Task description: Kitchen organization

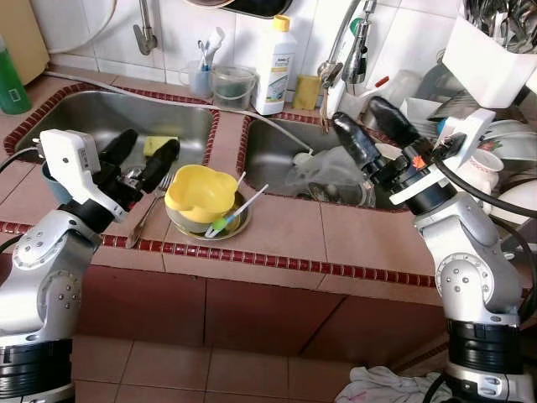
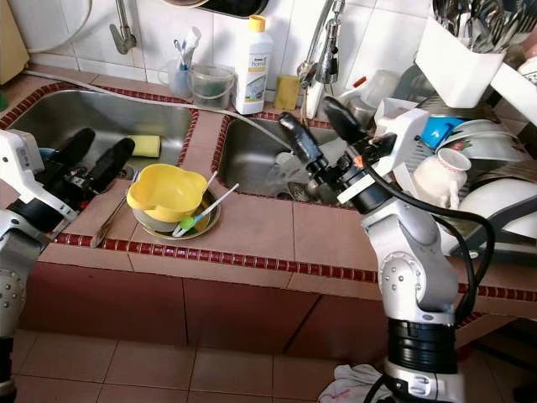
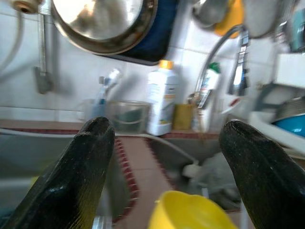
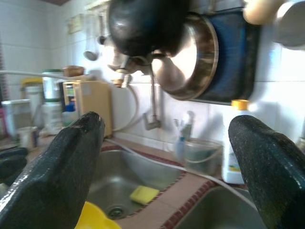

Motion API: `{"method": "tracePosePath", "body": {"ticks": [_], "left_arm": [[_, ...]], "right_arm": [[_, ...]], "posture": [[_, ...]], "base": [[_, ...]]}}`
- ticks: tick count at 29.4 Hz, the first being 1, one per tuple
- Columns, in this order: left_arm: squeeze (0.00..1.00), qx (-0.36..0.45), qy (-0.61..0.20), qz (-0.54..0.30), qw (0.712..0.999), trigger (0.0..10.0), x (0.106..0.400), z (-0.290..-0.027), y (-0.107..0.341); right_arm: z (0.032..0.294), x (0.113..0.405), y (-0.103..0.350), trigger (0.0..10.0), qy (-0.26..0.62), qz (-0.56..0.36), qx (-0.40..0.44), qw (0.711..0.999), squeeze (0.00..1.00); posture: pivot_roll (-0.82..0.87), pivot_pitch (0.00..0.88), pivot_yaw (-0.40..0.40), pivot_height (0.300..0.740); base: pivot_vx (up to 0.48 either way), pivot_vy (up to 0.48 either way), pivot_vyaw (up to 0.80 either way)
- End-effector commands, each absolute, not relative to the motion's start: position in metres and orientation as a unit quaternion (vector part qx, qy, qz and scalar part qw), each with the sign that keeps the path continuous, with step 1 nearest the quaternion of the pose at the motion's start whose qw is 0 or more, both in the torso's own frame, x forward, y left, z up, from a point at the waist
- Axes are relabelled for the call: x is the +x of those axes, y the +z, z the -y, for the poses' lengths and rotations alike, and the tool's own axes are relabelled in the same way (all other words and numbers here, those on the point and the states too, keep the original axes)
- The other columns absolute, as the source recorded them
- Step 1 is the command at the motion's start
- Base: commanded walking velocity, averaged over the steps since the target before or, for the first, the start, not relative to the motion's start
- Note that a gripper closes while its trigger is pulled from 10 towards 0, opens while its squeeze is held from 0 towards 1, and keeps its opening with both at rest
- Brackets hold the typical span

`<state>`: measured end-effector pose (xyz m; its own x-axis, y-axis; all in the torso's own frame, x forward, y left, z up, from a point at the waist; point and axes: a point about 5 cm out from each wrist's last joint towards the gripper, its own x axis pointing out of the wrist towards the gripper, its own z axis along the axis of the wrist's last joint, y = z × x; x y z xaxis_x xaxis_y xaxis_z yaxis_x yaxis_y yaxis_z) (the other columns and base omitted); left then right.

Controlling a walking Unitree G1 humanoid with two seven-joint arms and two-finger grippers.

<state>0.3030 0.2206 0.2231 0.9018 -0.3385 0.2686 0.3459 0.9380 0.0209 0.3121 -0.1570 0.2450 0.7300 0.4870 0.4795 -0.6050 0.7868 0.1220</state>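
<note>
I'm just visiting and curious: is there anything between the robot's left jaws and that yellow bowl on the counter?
Nothing visible blocks it. The left gripper hovers open beside the yellow plastic bowl, with only a silver metal fork lying on the tiled counter below the gap.

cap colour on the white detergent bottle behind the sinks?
Yellow cap on the white bottle; clearest in the left eye view.
</note>
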Motion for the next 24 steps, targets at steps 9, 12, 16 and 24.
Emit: {"method": "tracePosePath", "body": {"ticks": [9, 12, 16, 24], "left_arm": [[0.0, 0.025, -0.143, 0.142, 0.979, 10.0, 0.304, -0.217, 0.226], [0.0, 0.05, -0.119, 0.141, 0.982, 10.0, 0.303, -0.216, 0.218], [0.0, 0.067, -0.067, 0.134, 0.986, 10.0, 0.305, -0.228, 0.214], [0.0, 0.145, -0.046, 0.136, 0.979, 10.0, 0.308, -0.248, 0.226]], "right_arm": [[0.16, 0.302, 0.247, 10.0, 0.223, 0.239, 0.096, 0.94, 0.0], [0.159, 0.298, 0.247, 10.0, 0.209, 0.242, 0.073, 0.945, 0.0], [0.156, 0.29, 0.246, 10.0, 0.219, 0.235, 0.062, 0.945, 0.0], [0.14, 0.276, 0.24, 10.0, 0.28, 0.205, 0.057, 0.936, 0.0]], "posture": [[0.11, 0.0, -0.076, 0.731], [0.11, 0.0, -0.064, 0.731], [0.11, 0.0, -0.063, 0.731], [0.11, 0.004, -0.06, 0.731]], "base": [[0.0, 0.0, 0.0], [0.0, 0.0, 0.0], [0.0, 0.0, 0.0], [0.0, 0.0, 0.0]]}}
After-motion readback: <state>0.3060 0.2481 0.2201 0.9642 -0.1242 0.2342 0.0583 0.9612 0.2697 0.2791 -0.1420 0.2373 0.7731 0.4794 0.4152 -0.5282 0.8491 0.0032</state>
